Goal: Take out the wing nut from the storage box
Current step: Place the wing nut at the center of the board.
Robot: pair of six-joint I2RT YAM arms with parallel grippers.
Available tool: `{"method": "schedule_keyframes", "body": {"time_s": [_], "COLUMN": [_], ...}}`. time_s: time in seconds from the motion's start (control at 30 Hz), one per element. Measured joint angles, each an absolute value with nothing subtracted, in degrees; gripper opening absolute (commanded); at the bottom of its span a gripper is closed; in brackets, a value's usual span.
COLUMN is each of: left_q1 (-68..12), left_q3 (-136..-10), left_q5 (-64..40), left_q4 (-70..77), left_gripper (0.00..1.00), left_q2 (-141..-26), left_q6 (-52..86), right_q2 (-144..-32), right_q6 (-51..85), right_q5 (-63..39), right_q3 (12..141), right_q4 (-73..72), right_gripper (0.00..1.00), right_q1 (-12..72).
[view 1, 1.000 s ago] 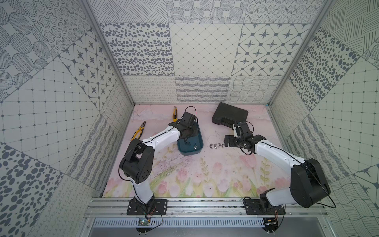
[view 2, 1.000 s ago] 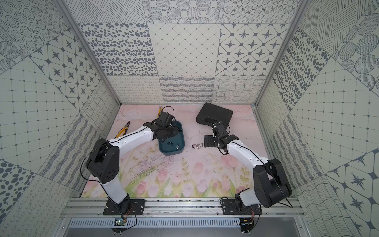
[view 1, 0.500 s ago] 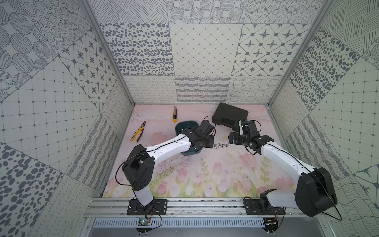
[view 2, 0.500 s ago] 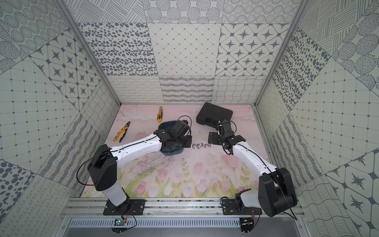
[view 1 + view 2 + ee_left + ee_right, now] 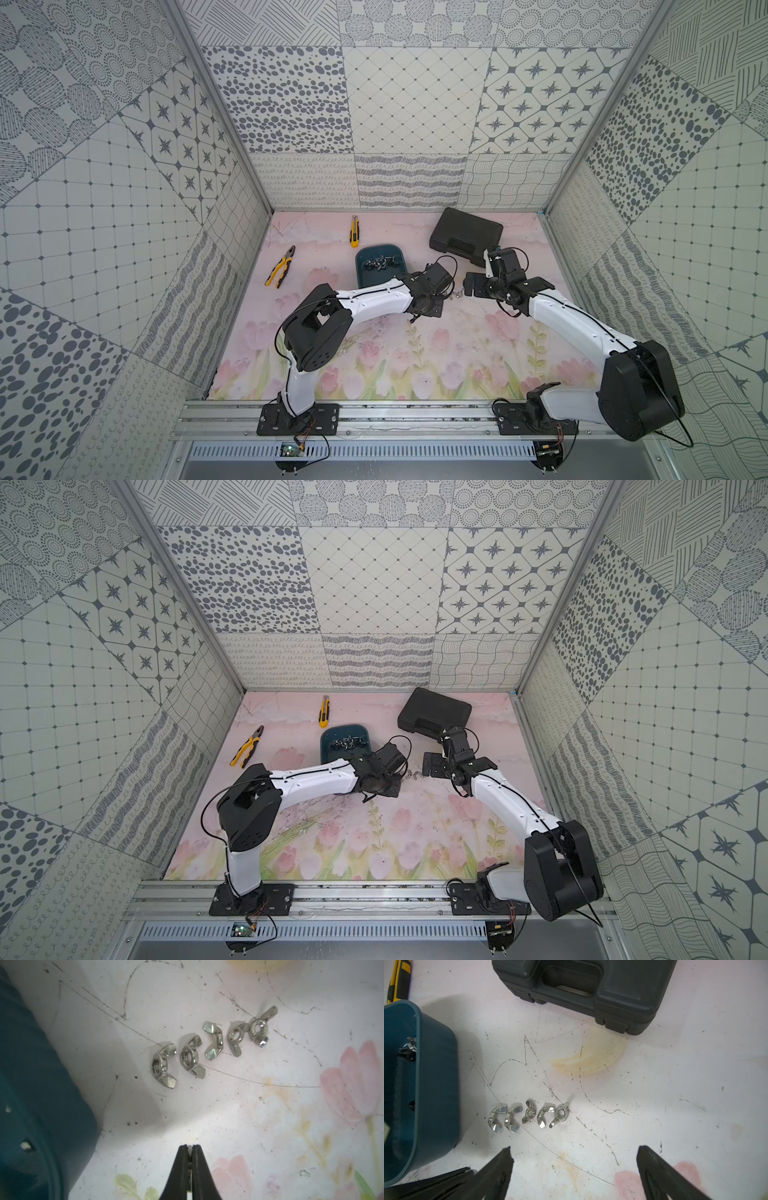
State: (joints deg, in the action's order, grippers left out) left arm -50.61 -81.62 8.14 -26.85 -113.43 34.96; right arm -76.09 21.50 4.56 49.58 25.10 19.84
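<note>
Floral counter (image 5: 415, 357), patterned walls (image 5: 415, 104); left pincer (image 5: 190, 1150) clamped on a pale sliver, seemingly a wing nut (image 5: 189, 1147), near a row of five nuts (image 5: 212, 1043); right pincer (image 5: 574, 1152) hangs wide apart nearby; storage box (image 5: 438, 1088), beside the row, holds more; judged step: delivery; next, lower gently, release beside the row.

The left pincer (image 5: 190, 1146) pinches a silvery piece (image 5: 189, 1149) near five wing nuts (image 5: 190, 1057) beside the storage box (image 5: 31, 1084).

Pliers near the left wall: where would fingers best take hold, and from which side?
The pliers lie flat, handles nearly together just behind the pivot. Probably best to clamp across both yellow handles there, crosswise to their length, coming straight down from above.
</note>
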Motion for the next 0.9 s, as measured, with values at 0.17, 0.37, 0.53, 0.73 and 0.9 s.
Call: {"method": "schedule_keyframes", "body": {"time_s": [0.17, 0.37, 0.53, 0.73, 0.9], "left_q1": [-50.61, -50.61, -50.59, -50.5, -50.48], "left_q3": [-83.94, -86.08, -86.76, -87.35, -87.53], "left_q5": [9.56, 10.87, 11.16, 11.46, 12.36], "left_q4": [-27.97, -29.41, -29.91, -30.74, -31.42], "left_gripper": [0.0, 0.01, 0.03, 0.15, 0.23], "left_q2": [-116.38, -118.58, -119.61, -120.01, -119.98], "left_q6": [35.42, 35.83, 35.83, 35.99, 36.01], "right_q2": [-76.23, -76.23, -76.23, -76.23, -76.23], "right_q6": [21.47, 21.43, 21.43, 21.41, 21.41], "right_q5": [4.47, 4.08, 4.05, 4.08, 4.08], "right_q3": [49.58, 49.58, 49.58, 49.58, 49.47], "right_q4": [25.1, 25.06, 25.06, 25.06, 25.06], "right_gripper": [0.97, 0.97, 0.97, 0.97, 0.97], "right_q1": [19.84, 19.84, 19.84, 19.84, 19.84]}}
